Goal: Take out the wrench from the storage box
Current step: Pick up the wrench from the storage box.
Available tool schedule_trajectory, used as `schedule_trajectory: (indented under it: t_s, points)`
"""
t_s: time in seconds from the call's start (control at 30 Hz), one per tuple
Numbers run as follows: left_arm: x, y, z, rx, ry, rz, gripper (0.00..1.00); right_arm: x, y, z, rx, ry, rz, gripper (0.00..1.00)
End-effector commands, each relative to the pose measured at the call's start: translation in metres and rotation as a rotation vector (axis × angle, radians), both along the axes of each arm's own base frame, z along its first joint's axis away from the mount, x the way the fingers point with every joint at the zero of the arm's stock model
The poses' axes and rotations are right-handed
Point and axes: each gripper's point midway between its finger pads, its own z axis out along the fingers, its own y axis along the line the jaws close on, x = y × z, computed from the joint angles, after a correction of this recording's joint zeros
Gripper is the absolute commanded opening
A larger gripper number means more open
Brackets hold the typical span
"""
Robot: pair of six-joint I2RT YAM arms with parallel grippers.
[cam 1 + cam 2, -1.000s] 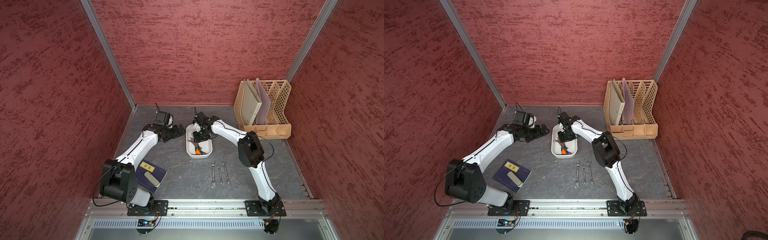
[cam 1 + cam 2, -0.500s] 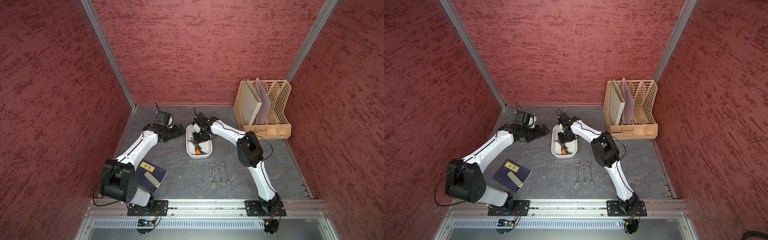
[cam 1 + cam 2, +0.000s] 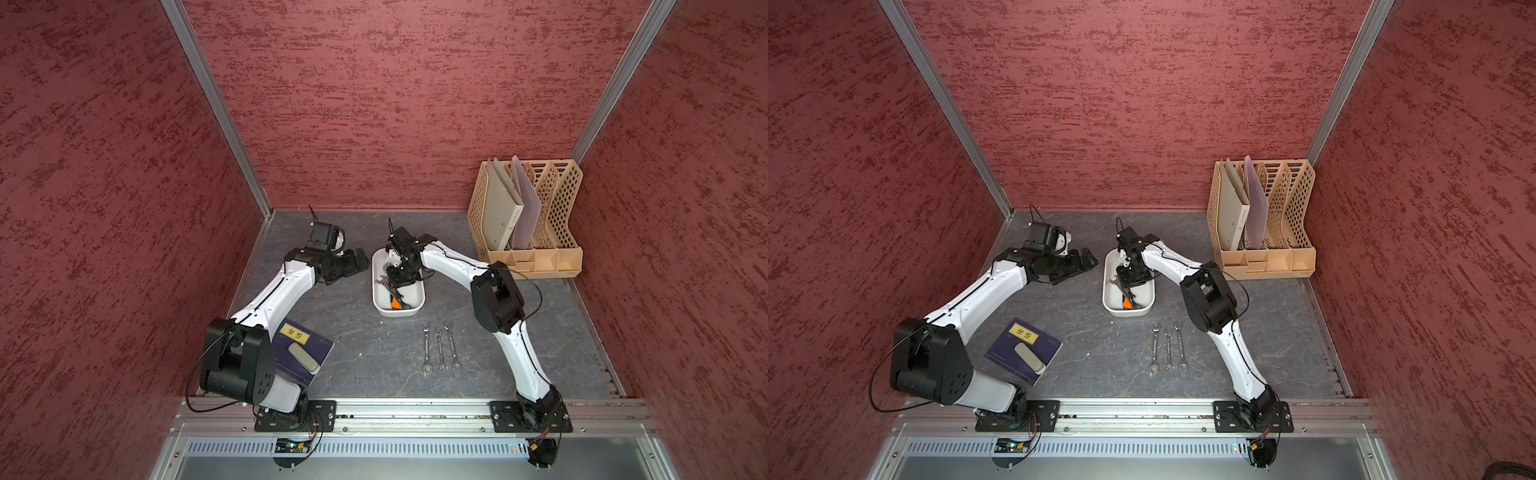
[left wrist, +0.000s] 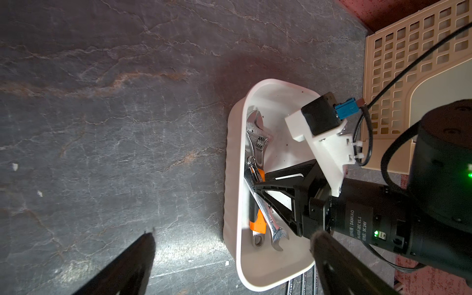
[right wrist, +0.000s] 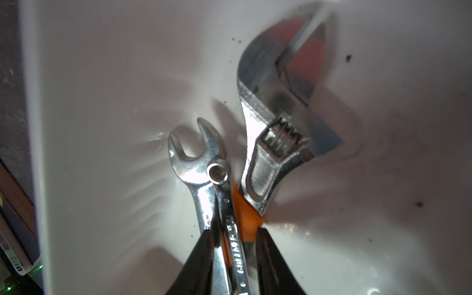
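Down inside the storage box [image 3: 399, 312] with the right hand [image 5: 237, 235], black fingers [image 5: 201, 260] set narrowly apart either side of two overlapping shafts. Cannot tell whether clamped or merely flanking: lower shafts cut off at the wrist view's edge, and hidden under the wrist from above. Between those fingers: an open-end wrench [image 5: 191, 163] and, lying over it, a slimmer ring-end wrench [image 5: 218, 173]. Touching these, an adjustable wrench [image 5: 265, 153] with orange grip, head blurred against the white wall. Nothing held in the left hand [image 3: 353, 262], spread wide just beside the box; higher than the rim, not touching it. On the surface [image 3: 374, 374] in front of the box, well clear: three more wrenches [image 3: 439, 348], side by side. Too small in both top views to separate the box's contents.
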Motion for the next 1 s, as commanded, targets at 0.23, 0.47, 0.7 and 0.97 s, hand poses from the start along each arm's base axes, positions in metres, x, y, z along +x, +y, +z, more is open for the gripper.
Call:
schedule_trajectory:
  t_s: [0.23, 0.47, 0.7, 0.97]
  points:
    - [0.01, 0.005, 0.01, 0.005, -0.033, 0.007, 1.0, 0.001, -0.01, -0.029, -0.019, 0.051, -0.021, 0.21]
    - [0.01, 0.007, 0.012, 0.007, -0.037, 0.011, 1.0, 0.001, -0.016, -0.034, -0.023, 0.062, -0.044, 0.14]
    - [0.009, 0.008, 0.013, 0.009, -0.04, 0.013, 1.0, 0.005, -0.016, -0.028, -0.008, 0.049, -0.068, 0.08]
    - [0.008, 0.009, 0.015, 0.005, -0.048, 0.015, 1.0, 0.009, -0.016, -0.017, 0.003, 0.027, -0.099, 0.03]
